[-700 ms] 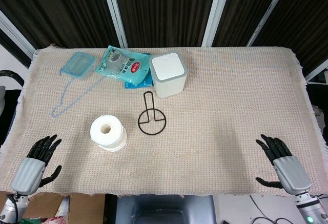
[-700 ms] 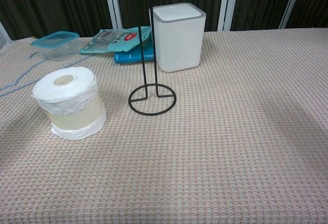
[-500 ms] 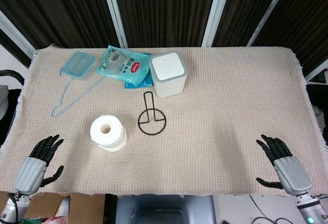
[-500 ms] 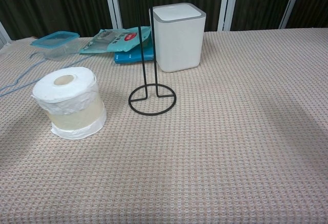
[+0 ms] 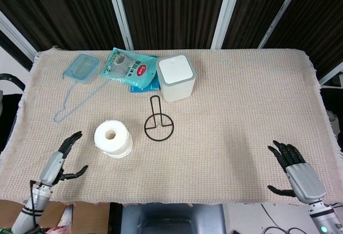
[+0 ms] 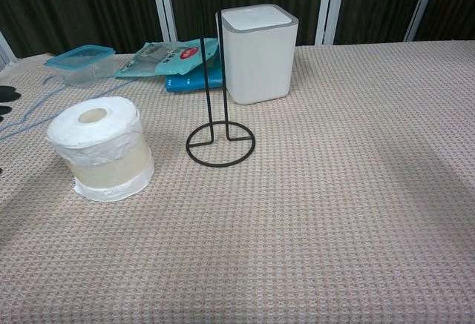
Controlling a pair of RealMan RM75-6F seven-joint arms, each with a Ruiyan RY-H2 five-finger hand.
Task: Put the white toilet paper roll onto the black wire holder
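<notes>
Step in hand: approach, before any grasp. The toilet paper roll (image 5: 113, 138) stands on end on the woven tablecloth (image 5: 241, 111), core hole facing up, wrapped in a loose clear film, untouched. The wire holder (image 5: 158, 120) stands upright just to the roll's right, a small gap between them, its tall loop post free. Left hand (image 5: 64, 158) is near the table's front-left corner, beside the roll but apart from it, turned edge-on with fingers spread; it holds nothing. In the chest view only dark fingertips (image 6: 6, 94) show at the left edge. Right hand (image 5: 295, 168) hovers still above the table near the front-right corner, well apart from both items, fingers apart, empty. Judgement: the left hand is the likely one to take the roll; the next move calls for wrapping around the roll's side, lifting it above the post top, and lining the core hole up over the post before lowering. Slippery film may let the roll shift in the grasp.
</notes>
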